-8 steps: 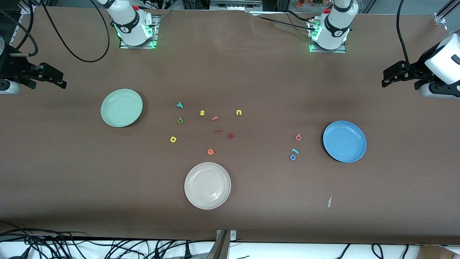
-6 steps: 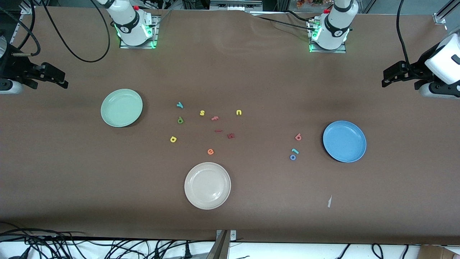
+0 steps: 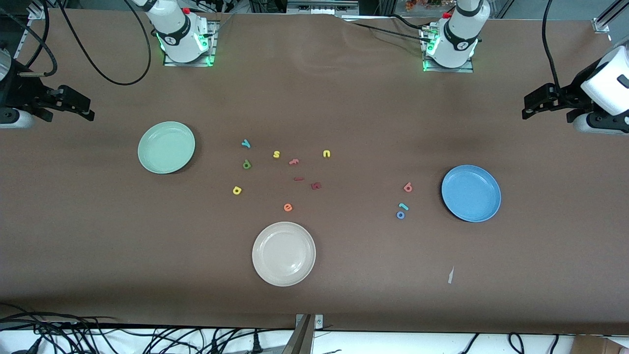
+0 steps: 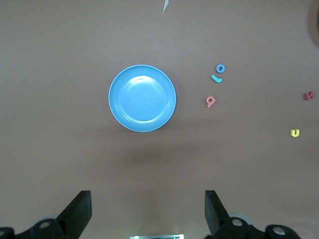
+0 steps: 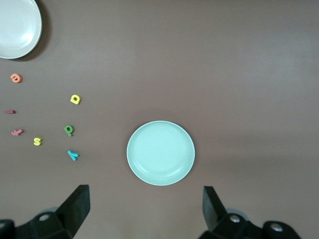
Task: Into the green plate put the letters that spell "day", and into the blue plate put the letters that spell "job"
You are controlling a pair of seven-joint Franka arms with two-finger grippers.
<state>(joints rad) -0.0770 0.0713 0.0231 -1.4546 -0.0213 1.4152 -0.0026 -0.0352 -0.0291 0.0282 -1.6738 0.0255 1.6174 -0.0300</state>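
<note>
The pale green plate (image 3: 166,147) lies toward the right arm's end of the table, and the blue plate (image 3: 471,192) toward the left arm's end. Both hold nothing. The teal y (image 3: 246,143), dark green d (image 3: 246,164) and yellow a (image 3: 237,190) lie between the green plate and the table's middle. The pink b (image 3: 407,187), teal j (image 3: 403,206) and blue o (image 3: 400,215) lie beside the blue plate. My right gripper (image 3: 81,109) hangs open over bare table at its end. My left gripper (image 3: 529,104) hangs open over its end. In the wrist views each gripper, left (image 4: 148,209) and right (image 5: 146,206), is open and holds nothing.
A cream-white plate (image 3: 283,253) lies nearest the front camera, mid-table. A yellow s (image 3: 276,154), yellow u (image 3: 327,154), pink f (image 3: 294,161), two dark red letters (image 3: 316,185) and an orange e (image 3: 288,207) are scattered in the middle. A paper scrap (image 3: 450,275) lies nearer the camera than the blue plate.
My right gripper has drifted slightly toward the green plate. The left arm, plates and letters have not moved.
</note>
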